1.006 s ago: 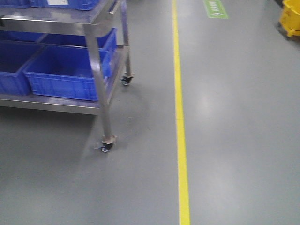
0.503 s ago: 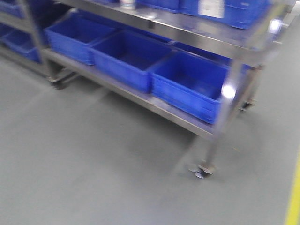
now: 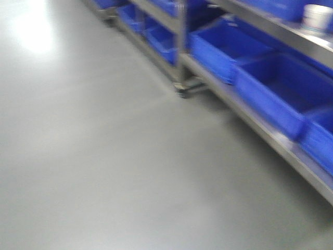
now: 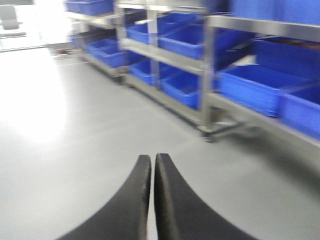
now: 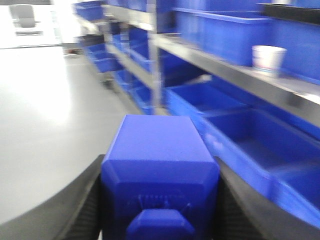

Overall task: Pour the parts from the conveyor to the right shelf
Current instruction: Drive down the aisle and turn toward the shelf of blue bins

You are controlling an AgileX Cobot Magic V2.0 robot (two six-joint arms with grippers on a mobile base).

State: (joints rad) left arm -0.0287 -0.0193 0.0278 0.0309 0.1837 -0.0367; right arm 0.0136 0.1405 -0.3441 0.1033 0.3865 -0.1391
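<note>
Right tool (image 5: 160, 210) clamps the blue block (image 5: 157, 150) between both fingers, knob at 6 o'clock. Left tool (image 4: 152, 172), fingers pressed together, carries nothing. The steel shelf (image 5: 225, 70) of open blue bins (image 5: 250, 135) runs from 3 toward 12 o'clock. Best approach: grip firmly and square up to a bin before tipping.

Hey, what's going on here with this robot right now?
The right gripper is clamped on a small blue block, held out beside the shelf of big blue bins. The left gripper is shut and empty. The block has not been tipped into any bin yet, and the conveyor is out of view. The views are blurred.
</note>
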